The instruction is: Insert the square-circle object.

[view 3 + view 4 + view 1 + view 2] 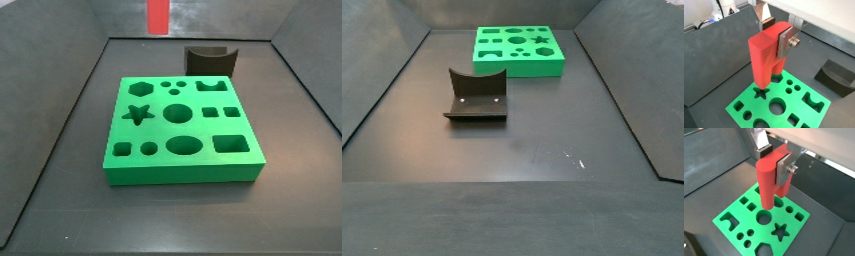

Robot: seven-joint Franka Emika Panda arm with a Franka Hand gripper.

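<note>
The square-circle object (764, 57) is a tall bright red piece with two long parallel pegs pointing down. My gripper (774, 37) is shut on its upper end, with a silver finger plate (784, 45) on each side; both show in the wrist view (774, 162) too. The red piece (767, 183) hangs clear above the green block (797, 228) with shaped holes. In a side view only the lower end of the red piece (158, 15) shows, high behind the green block (201, 130). The gripper is out of frame in both side views.
The dark fixture (476, 97) with a curved top edge stands on the floor apart from the green block (519, 62); it also shows in other views (211, 60) (839, 77). Dark sloping walls enclose the floor on all sides.
</note>
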